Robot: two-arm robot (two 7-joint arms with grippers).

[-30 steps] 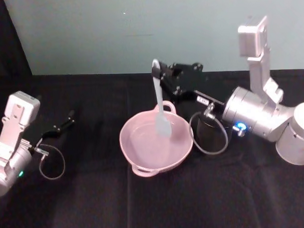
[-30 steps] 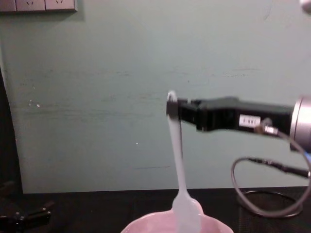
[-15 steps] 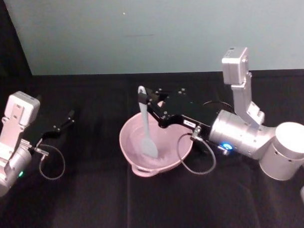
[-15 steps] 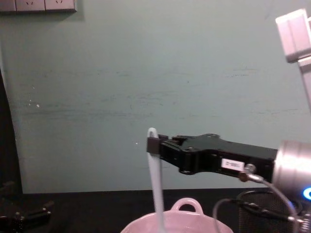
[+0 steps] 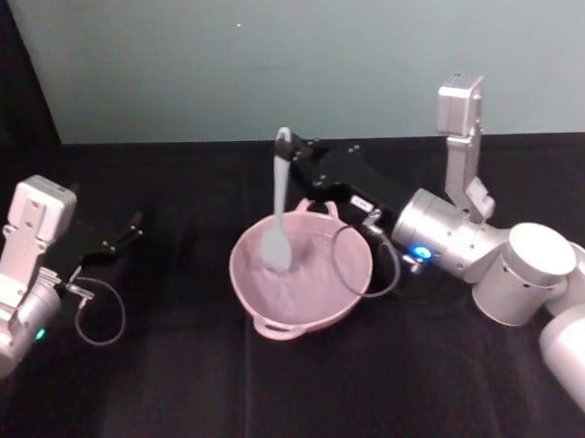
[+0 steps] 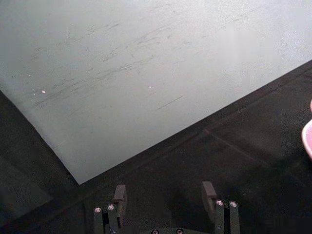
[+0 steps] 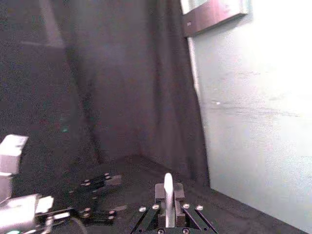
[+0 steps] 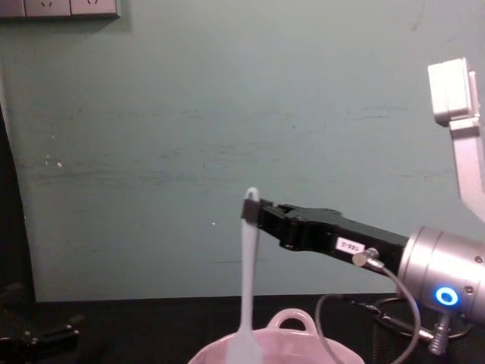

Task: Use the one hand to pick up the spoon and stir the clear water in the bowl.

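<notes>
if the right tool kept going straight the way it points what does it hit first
Likely nothing nearby: the right tool, shut on the spoon, points past the parked left tool toward the dark curtain, though depth is unclear.

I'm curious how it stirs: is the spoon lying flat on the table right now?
No, the right end effector holds the spoon upright, its tip down in the bowl.
</notes>
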